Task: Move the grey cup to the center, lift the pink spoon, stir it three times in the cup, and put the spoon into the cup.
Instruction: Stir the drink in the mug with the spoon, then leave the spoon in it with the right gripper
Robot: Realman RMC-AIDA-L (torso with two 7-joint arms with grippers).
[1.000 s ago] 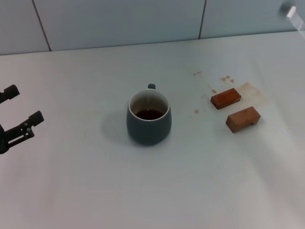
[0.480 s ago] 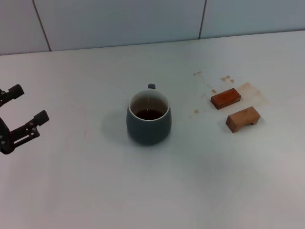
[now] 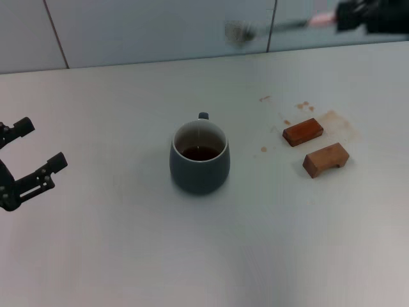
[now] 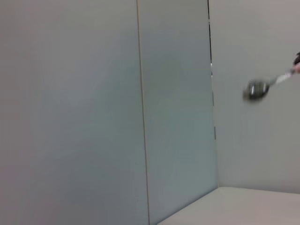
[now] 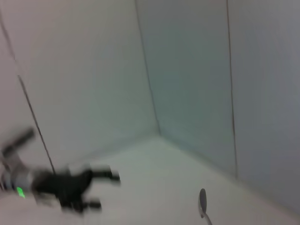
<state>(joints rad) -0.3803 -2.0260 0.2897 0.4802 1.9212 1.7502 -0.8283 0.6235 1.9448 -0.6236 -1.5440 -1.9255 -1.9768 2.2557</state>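
Take the grey cup (image 3: 199, 157) as your reference: it stands upright near the middle of the table (image 3: 192, 256), handle turned away from you, brown liquid in the bottom. To the cup's left, near the table edge, your left gripper (image 3: 25, 156) hovers with its fingers spread wide, holding nothing. To the cup's right lie two wooden blocks (image 3: 303, 132), apart from each other, among brown stains. Beyond the cup, high up to its right, your right gripper (image 3: 370, 16) clamps the pink spoon (image 3: 281, 27) by the handle, bowl pointing leftward.
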